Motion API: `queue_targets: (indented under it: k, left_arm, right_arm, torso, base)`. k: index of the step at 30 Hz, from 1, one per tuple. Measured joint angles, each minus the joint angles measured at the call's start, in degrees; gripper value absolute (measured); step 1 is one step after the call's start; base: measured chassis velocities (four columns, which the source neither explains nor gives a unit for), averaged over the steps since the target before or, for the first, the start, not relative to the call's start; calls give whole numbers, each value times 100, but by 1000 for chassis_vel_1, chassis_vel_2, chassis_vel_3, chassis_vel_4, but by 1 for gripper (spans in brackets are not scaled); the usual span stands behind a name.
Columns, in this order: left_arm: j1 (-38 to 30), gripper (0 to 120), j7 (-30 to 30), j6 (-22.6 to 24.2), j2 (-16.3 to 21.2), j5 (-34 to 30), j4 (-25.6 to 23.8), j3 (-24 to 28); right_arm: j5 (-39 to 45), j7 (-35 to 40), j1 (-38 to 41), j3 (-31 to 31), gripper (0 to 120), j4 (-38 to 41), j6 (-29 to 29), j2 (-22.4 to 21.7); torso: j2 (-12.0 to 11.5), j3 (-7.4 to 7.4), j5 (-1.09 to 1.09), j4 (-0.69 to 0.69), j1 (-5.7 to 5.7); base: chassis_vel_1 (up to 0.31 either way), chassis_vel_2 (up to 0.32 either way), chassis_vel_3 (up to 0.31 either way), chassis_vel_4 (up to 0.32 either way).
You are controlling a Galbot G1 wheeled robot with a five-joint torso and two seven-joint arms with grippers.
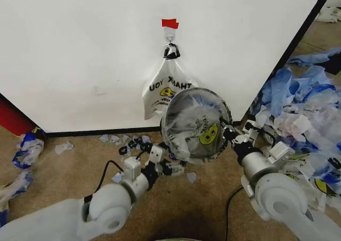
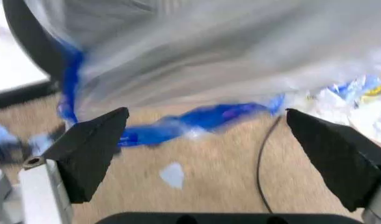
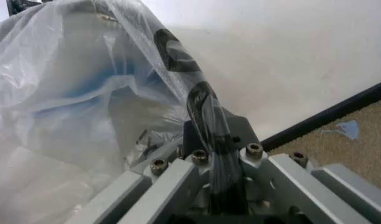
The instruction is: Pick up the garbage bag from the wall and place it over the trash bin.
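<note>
The garbage bag [image 1: 200,126], clear plastic with blue trim and a yellow smiley, is stretched over the round black trash bin [image 1: 228,113], which tips its mouth toward me in front of the wall [image 1: 80,49]. My right gripper [image 1: 233,134] is shut on a gathered edge of the plastic [image 3: 72,93]. My left gripper [image 1: 166,162] is open just below the bin's lower left side. In the left wrist view its black fingers [image 2: 94,149] stand wide apart [image 2: 206,116] under the bag [image 2: 228,46], with a blue strip [image 2: 197,119] hanging between them.
A second smiley bag [image 1: 162,89] with a black top hangs from the hook [image 1: 170,38] under red tape [image 1: 170,23]. Blue-and-white plastic scraps [image 1: 303,107] are piled on the right and strewn along the wall's base [image 1: 128,141]. A black cable [image 1: 106,171] lies on the brown carpet.
</note>
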Motion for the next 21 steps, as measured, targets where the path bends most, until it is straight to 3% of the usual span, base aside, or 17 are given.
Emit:
queue_targets:
  k: [12, 15, 17, 18, 21]
  left_arm:
    - [581, 100, -40, 28, 442, 301, -173, -511]
    - [1272, 100, -177, 21, 649, 419, -340, -1255]
    - [2102, 100, -231, -23, 888, 389, -531, -2237]
    - [2102, 100, -231, -23, 888, 389, -531, -2237]
    - [2789, 100, -287, -201, 1153, 181, -797, -3044]
  right_arm:
    - [-241, -63, 146, -42, 0, -295, 66, 138]
    - [-656, -184, 177, -44, 0, -477, 161, 240]
    - [-1202, -292, 167, -97, 0, -614, 244, 267]
    - [-1202, -292, 167, -97, 0, -614, 244, 267]
    - [-1969, -365, 92, -190, 0, -704, 266, 253]
  torso:
    - [0, 0, 1, -2, 0]
    - [0, 0, -2, -1, 0]
    - [0, 0, 3, 0, 0]
    - [0, 0, 3, 0, 0]
    - [0, 0, 1, 3, 0]
  base:
    - [0, 0, 0, 0]
    - [0, 0, 0, 0]
    - [0, 0, 0, 0]
    - [0, 0, 0, 0]
    - [0, 0, 0, 0]
